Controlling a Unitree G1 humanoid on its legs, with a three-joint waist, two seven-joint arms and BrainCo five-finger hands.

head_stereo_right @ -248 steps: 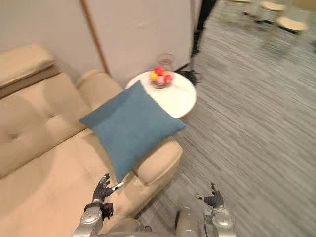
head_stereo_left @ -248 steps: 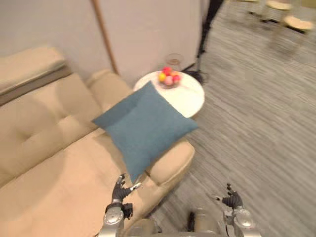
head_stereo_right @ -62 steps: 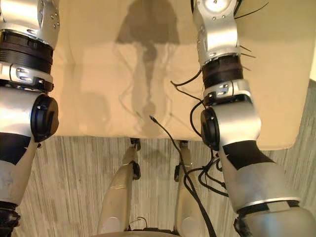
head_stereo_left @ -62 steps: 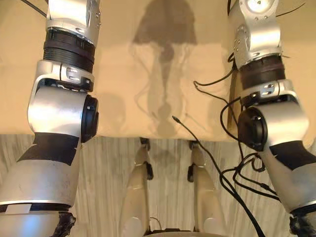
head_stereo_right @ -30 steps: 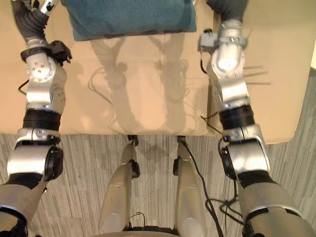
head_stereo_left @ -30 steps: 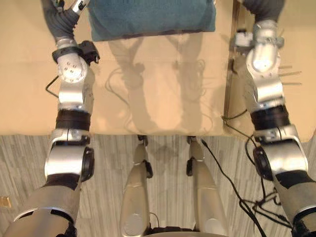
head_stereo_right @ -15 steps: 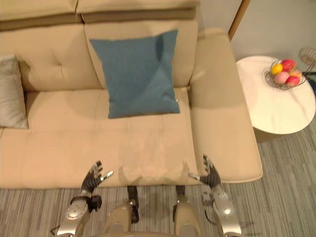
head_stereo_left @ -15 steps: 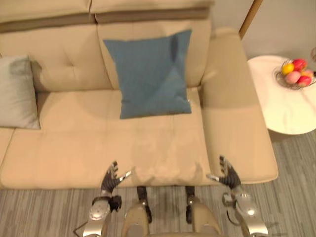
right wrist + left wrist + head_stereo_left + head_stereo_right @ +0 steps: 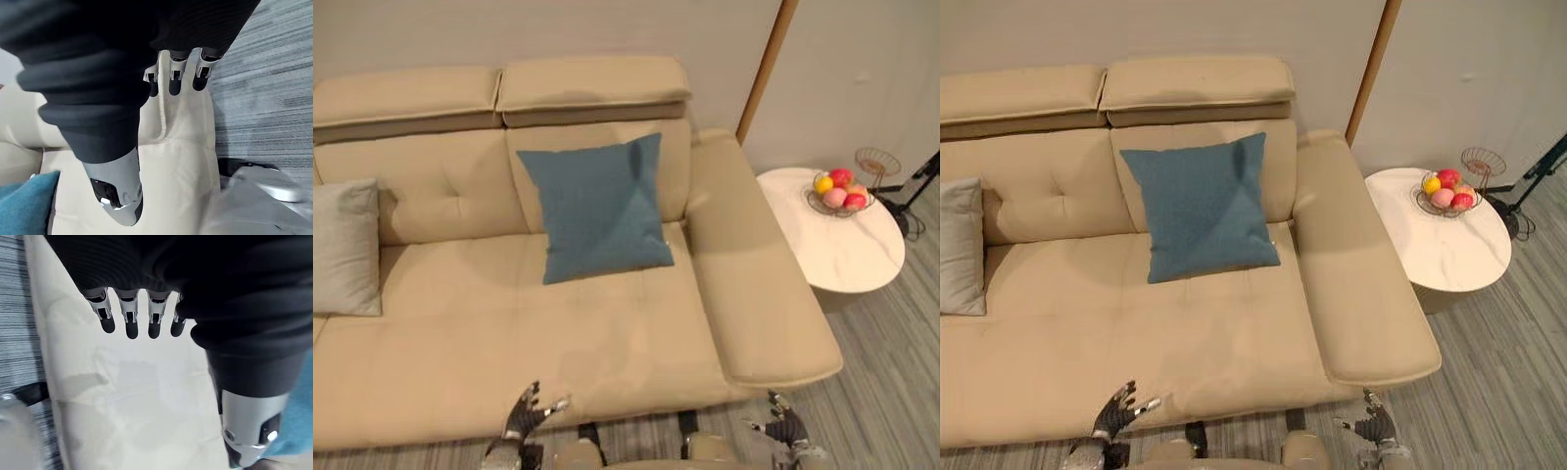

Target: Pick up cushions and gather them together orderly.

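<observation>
Sofa point(image 9: 607, 323) carries blue cushion point(image 9: 597, 206), grey cushion point(image 9: 344, 245), beside round table point(image 9: 842, 257); left hand point(image 9: 527, 416), right hand point(image 9: 783, 426) splayed, empty.

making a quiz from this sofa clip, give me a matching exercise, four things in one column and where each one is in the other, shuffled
Things
1. blue cushion
2. grey cushion
3. fruit bowl
4. left hand

Places
a. on the round white table
b. at the left end of the sofa, against its backrest
c. open, low by the seat's front edge
d. leaning on the backrest next to the right armrest

Pairs: 1-d, 2-b, 3-a, 4-c
</observation>
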